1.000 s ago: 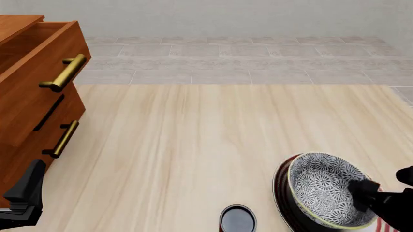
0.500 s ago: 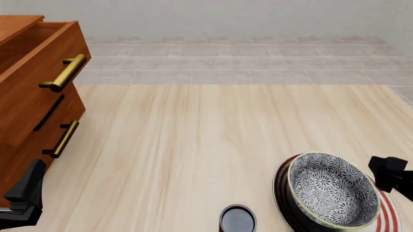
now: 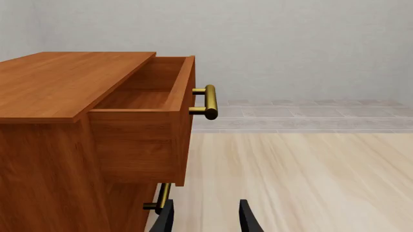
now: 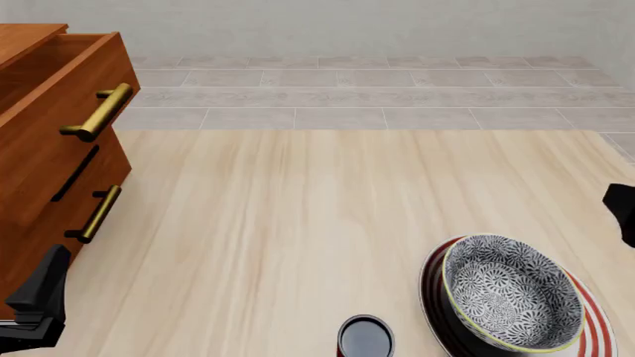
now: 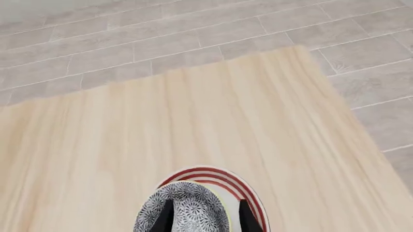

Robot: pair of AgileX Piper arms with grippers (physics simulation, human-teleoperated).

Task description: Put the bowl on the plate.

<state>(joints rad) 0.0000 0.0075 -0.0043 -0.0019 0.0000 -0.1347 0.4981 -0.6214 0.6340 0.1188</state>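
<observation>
The floral grey-and-white bowl sits upright on the red-ringed white plate at the table's near right. In the right wrist view the bowl and the plate's red rim lie below my right gripper, which is open and apart from the bowl. In the front view only a dark part of the right gripper shows at the right edge, beyond the bowl. My left gripper rests at the near left by the cabinet; its fingers stand apart and empty.
A wooden drawer cabinet with brass handles stands at the left, its top drawer pulled open. A small dark cup sits at the near edge, just left of the plate. Grey floor tiles lie beyond the table's far edge.
My right gripper has let go of the bowl's rim and drawn up and away to the right edge. The bowl stays on the plate. The left arm has not moved.
</observation>
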